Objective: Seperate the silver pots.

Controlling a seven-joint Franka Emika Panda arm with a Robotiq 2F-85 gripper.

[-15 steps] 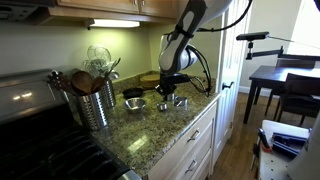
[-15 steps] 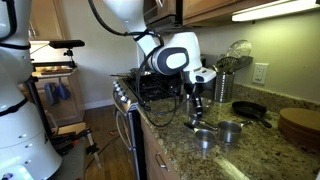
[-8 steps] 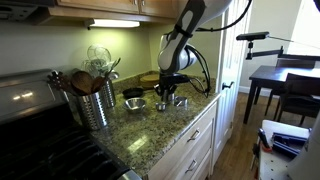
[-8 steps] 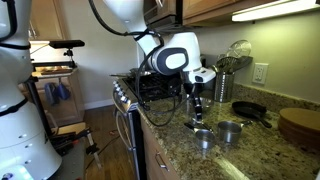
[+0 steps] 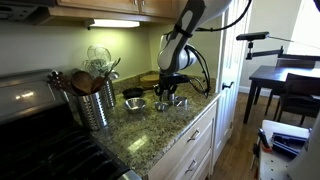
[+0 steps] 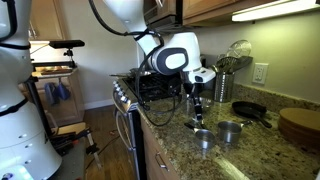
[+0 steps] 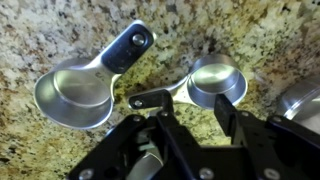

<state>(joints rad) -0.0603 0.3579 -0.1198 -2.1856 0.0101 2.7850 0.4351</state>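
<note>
Three small silver pots with dark handles lie on the granite counter (image 7: 250, 30). In the wrist view a larger pot (image 7: 75, 92) is at the left, a smaller pot (image 7: 218, 82) at the middle right, and the rim of a steel bowl at the right edge. My gripper (image 7: 195, 120) is open just above the counter, its fingers on either side of the gap by the smaller pot's handle, holding nothing. In both exterior views the gripper (image 5: 172, 92) (image 6: 197, 108) hangs over the pots (image 5: 163, 104) (image 6: 203, 136), which lie close together.
A ribbed steel canister of wooden utensils (image 5: 95, 102) (image 6: 222, 86) stands near the stove (image 5: 40, 140). A dark round pan (image 5: 133, 93) (image 6: 250, 111) lies behind the pots. A round wooden board (image 6: 300, 125) sits further along. The counter's front edge (image 5: 190, 125) is close by.
</note>
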